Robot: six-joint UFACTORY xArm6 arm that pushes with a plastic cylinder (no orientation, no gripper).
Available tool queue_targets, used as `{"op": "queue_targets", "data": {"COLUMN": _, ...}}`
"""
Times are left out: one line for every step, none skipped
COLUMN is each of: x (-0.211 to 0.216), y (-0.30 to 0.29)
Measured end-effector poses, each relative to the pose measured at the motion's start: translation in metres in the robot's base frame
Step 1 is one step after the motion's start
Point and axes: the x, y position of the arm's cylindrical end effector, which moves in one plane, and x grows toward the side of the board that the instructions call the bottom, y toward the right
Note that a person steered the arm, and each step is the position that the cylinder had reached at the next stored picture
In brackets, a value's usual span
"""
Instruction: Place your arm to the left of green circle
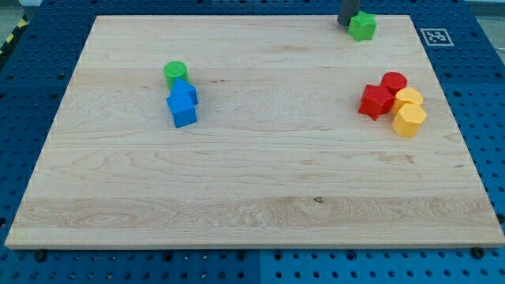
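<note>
The green circle (pixel 175 72) is a short green cylinder on the wooden board's (pixel 260 173) left part, near the view's top. Two blue blocks touch it from below: one (pixel 186 91) right under it and a blue cube (pixel 183 110) lower down. My tip (pixel 347 24) is at the view's top right, far to the right of the green circle. It stands just left of a second green block (pixel 363 27) and seems to touch it.
A cluster sits at the view's right: a red star-like block (pixel 375 102), a red cylinder (pixel 393 82), a yellow cylinder (pixel 409 99) and a yellow hexagon (pixel 409 120). A marker tag (pixel 435 35) lies beyond the board's top right corner.
</note>
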Motion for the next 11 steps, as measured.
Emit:
{"op": "queue_targets", "data": {"x": 0.000, "y": -0.015}}
{"op": "queue_targets", "data": {"x": 0.001, "y": -0.032}}
{"op": "queue_targets", "data": {"x": 0.037, "y": -0.111}}
{"op": "queue_targets", "data": {"x": 0.057, "y": -0.224}}
{"op": "queue_targets", "data": {"x": 0.070, "y": -0.330}}
{"op": "queue_targets", "data": {"x": 0.103, "y": -0.389}}
{"op": "queue_targets", "data": {"x": 0.150, "y": -0.384}}
{"op": "queue_targets", "data": {"x": 0.155, "y": -0.372}}
{"op": "queue_targets", "data": {"x": 0.155, "y": -0.346}}
{"op": "queue_targets", "data": {"x": 0.155, "y": -0.315}}
{"op": "queue_targets", "data": {"x": 0.155, "y": -0.290}}
